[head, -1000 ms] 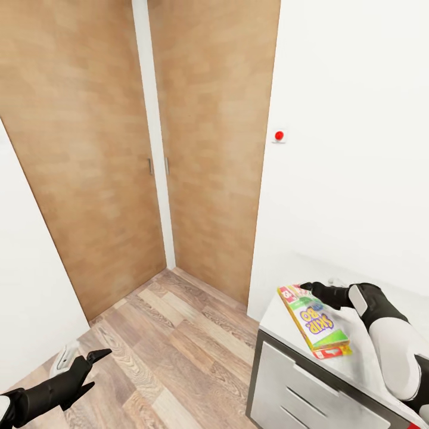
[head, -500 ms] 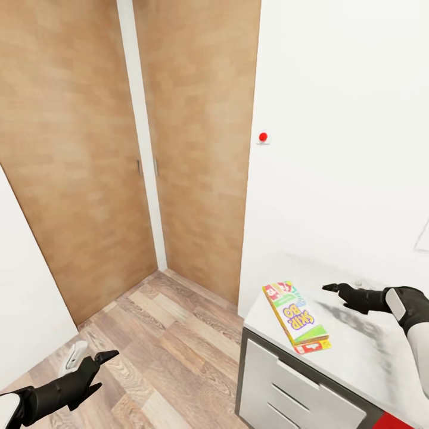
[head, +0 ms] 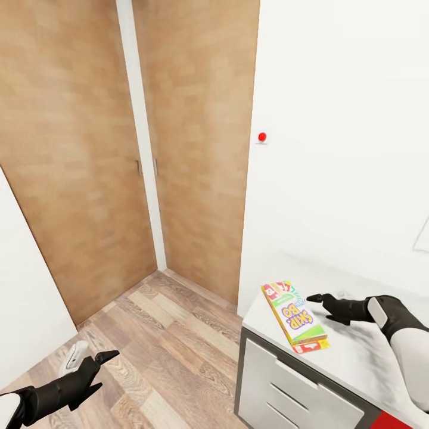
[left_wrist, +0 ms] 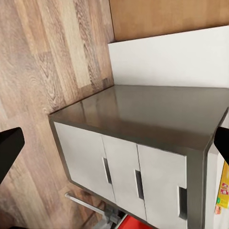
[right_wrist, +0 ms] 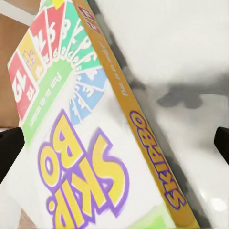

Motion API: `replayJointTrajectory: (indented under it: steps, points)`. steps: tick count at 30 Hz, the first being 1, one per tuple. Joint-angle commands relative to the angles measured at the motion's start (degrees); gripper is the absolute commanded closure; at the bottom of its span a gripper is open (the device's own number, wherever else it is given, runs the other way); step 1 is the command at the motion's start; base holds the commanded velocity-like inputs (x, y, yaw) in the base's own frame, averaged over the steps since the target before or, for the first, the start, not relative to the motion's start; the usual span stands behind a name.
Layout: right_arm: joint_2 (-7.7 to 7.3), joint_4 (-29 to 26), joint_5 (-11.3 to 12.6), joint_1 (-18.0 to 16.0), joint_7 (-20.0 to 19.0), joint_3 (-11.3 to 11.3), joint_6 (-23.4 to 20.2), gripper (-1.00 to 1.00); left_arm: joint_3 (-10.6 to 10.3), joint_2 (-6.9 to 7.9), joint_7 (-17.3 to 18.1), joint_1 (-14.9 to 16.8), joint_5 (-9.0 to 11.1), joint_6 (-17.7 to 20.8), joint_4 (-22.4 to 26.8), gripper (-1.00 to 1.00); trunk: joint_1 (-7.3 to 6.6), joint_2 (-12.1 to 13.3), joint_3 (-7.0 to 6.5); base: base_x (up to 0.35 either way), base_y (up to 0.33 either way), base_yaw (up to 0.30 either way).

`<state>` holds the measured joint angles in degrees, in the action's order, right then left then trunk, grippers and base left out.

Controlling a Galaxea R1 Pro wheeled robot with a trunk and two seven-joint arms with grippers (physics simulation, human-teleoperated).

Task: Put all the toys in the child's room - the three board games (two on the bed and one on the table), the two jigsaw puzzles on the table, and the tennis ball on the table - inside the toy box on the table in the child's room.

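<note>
One board game (head: 294,313), a flat yellow-green "Skip-Bo" box with a red end, lies flat at the left end of the table (head: 357,357) on its pale top. My right gripper (head: 319,307) hovers just to the right of the box, open, with nothing between its fingers. In the right wrist view the board game (right_wrist: 90,157) fills the near field between the spread fingertips. My left gripper (head: 95,357) hangs open and empty low over the wood floor (head: 179,333), left of the table. The left wrist view looks at the table's dark lower section (left_wrist: 143,114) with white cabinet panels (left_wrist: 119,171).
Tall wooden wardrobe doors (head: 190,149) stand behind, with a white wall (head: 339,149) carrying a small red knob (head: 261,137) above the table. A white panel (head: 24,298) stands at the left. A red piece (head: 393,422) shows under the table's right part.
The camera turned slightly right. My right gripper let go of the board game, which now lies flat, drew back to the right, then came close to the box again. The left arm barely moved.
</note>
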<state>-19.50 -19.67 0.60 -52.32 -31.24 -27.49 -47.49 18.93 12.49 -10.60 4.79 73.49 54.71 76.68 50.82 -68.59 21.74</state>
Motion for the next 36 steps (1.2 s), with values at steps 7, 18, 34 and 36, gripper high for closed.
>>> replayJointTrajectory:
  steps: [7, 18, 34, 36]
  points:
    - [1.33, 0.4, -0.1, 0.5, 0.0, -0.3, -0.4, -1.0, 0.1, -0.01, -0.6, 0.0, 0.6, 0.2, 0.0, -1.0, 0.0, 0.0, 0.07, 0.0, 0.0, 0.0]
    - [1.33, 0.4, 0.0, 0.6, 0.0, -0.3, -0.4, -1.0, 0.2, 0.03, -0.6, 0.0, 0.7, 0.2, 0.1, -1.0, 0.0, 0.0, 0.07, 0.015, 0.0, 0.0]
    - [1.48, 0.4, 0.0, 0.6, 0.0, -0.3, -0.4, -1.0, 0.3, 0.07, 0.2, 0.1, 1.4, -2.0, 2.5, -1.0, 0.0, 0.0, 0.07, 0.07, 0.0, 0.0]
    - [1.48, 0.4, 0.0, 0.6, 0.0, -0.3, -0.4, -1.0, 0.2, 0.07, 0.3, 0.2, 1.4, -2.1, 3.7, -1.0, 0.0, 0.0, 0.07, 0.002, 0.0, 0.0]
